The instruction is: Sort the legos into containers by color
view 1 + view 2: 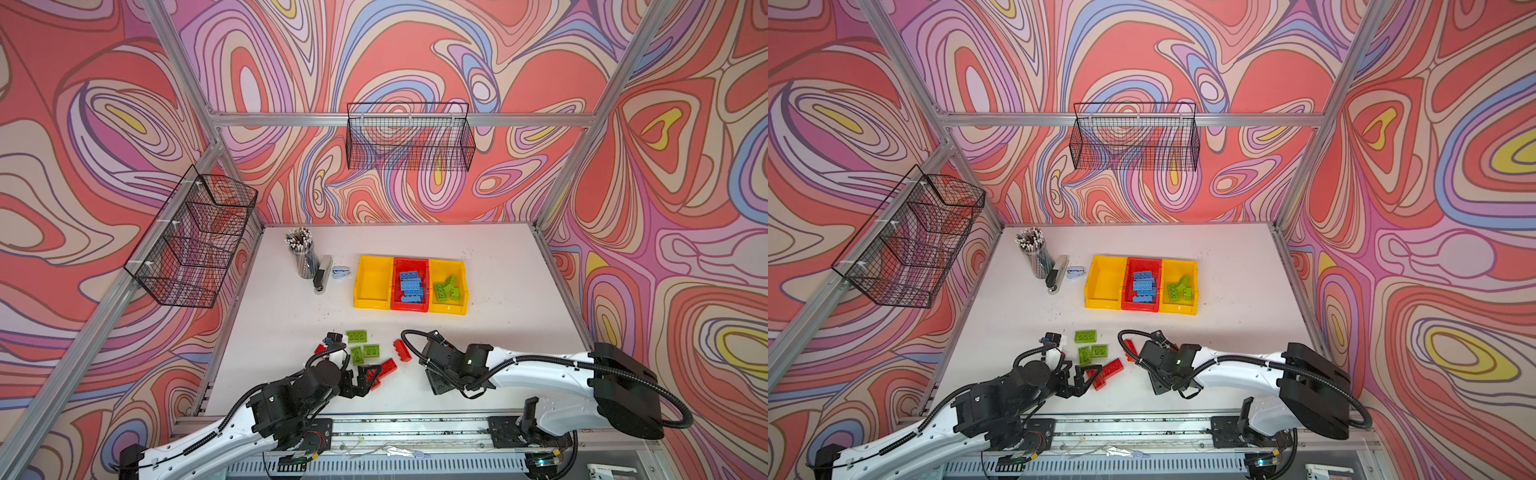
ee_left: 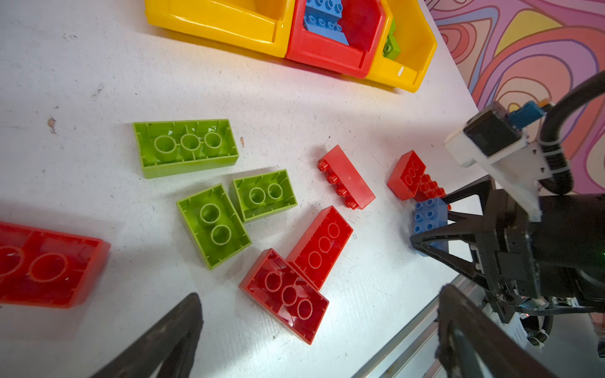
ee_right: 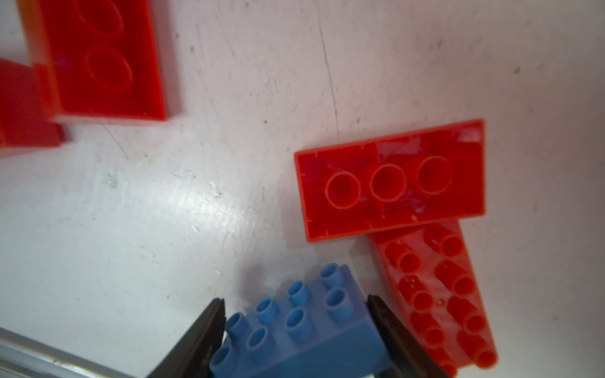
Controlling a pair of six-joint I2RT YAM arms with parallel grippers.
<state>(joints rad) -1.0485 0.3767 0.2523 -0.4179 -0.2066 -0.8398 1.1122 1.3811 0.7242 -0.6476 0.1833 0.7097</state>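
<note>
Blue brick (image 3: 304, 330) sits between the jaws of the right gripper (image 3: 296, 302), pinched or not I cannot tell; the left gripper (image 2: 320, 294) gapes wide above loose red legos (image 2: 319, 248) and green legos (image 2: 185, 147). Beyond, the red bin (image 1: 411, 261) holds blue, one yellow bin (image 1: 446, 309) green, the other yellow bin (image 1: 374, 286) nothing.

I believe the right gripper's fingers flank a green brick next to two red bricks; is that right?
Not quite: the fingers of the right gripper flank a blue brick, not a green one; the right wrist view shows it, beside two red bricks.
</note>
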